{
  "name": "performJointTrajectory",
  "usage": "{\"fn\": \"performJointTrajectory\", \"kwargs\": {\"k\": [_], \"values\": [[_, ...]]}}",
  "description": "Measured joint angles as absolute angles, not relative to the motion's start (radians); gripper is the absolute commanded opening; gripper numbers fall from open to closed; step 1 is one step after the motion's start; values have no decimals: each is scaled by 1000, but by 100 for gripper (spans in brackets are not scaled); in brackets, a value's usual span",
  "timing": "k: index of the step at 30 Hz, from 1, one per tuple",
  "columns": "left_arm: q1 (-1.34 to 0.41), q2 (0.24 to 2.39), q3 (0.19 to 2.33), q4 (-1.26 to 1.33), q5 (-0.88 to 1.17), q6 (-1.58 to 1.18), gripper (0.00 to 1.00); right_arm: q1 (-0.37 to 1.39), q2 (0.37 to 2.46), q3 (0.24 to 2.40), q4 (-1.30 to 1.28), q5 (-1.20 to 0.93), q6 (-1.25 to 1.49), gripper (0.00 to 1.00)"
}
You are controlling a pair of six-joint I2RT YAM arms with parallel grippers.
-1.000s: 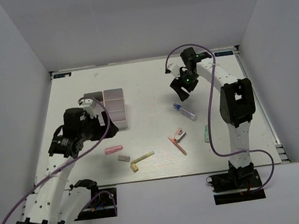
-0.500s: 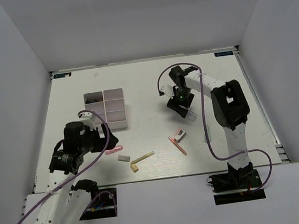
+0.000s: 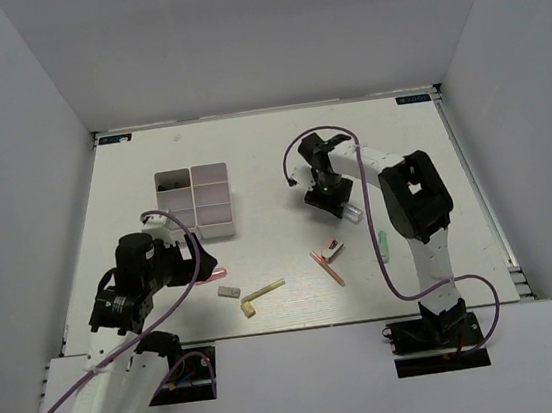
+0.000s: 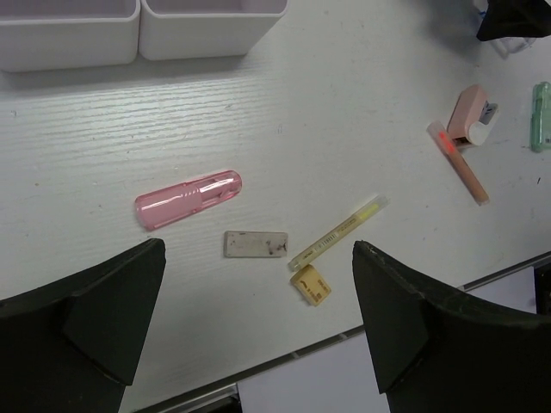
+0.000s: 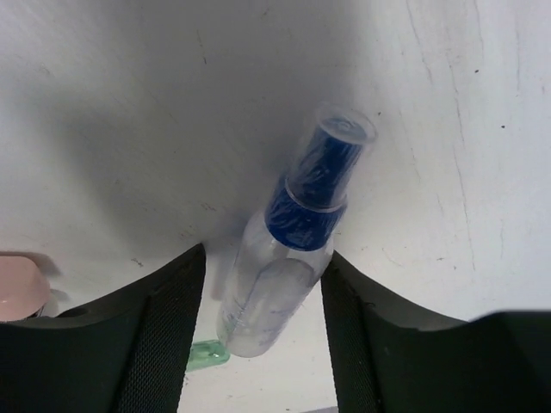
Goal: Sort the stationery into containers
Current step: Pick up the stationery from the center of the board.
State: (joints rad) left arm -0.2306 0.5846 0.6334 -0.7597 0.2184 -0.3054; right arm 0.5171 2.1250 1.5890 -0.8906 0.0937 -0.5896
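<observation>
The white six-compartment organizer box (image 3: pixel 195 204) stands left of centre; its near wall shows in the left wrist view (image 4: pixel 138 34). My left gripper (image 3: pixel 202 256) is open and empty, hovering above the pink pen (image 4: pixel 188 199), the grey block (image 4: pixel 256 244) and the yellowish stick (image 4: pixel 337 232); in its wrist view the gripper (image 4: pixel 258 297) is wide open. My right gripper (image 3: pixel 327 198) is low at the table, its open jaws (image 5: pixel 263 297) on either side of the clear blue-capped tube (image 5: pixel 288 258), which lies flat. The tube's end shows in the top view (image 3: pixel 356 214).
A yellow cap (image 4: pixel 311 284) lies by the yellowish stick. A pink stick (image 3: pixel 328 268) and a small pink-and-white item (image 3: pixel 333 249) lie in the middle. The pale green tube (image 3: pixel 383 245) lies right of them. The table's near edge (image 4: pixel 284 361) is close below the left gripper.
My left arm has drawn back from the organizer box toward the near edge, over the pink pen. My right arm has swung down and left, bringing its jaws around the clear tube.
</observation>
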Motion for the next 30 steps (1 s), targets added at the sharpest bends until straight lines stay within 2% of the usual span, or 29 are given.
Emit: {"fn": "performJointTrajectory", "kwargs": {"k": [3,4,7,8,10,19,27,30], "values": [[-231,574,630,-763,217,-305,100,539,2123,1584,-891,134,-570,45],[-231,572,630,-765,216,-305,100,545,2124,1583,-892,146,-562,35],[-231,564,630,-774,215,-305,100,563,2131,1588,-902,182,-541,21],[-231,560,630,-778,213,-305,100,565,2133,1591,-904,186,-533,12],[-231,552,629,-784,210,-305,100,565,2136,1597,-911,188,-523,0],[-231,546,629,-793,206,-306,100,552,2143,1679,-966,108,-502,0],[-231,521,629,-810,207,-312,100,569,2164,2207,-1039,-47,-498,0],[-231,509,627,-812,207,-318,100,593,2150,2288,-1003,-107,-498,0]]}}
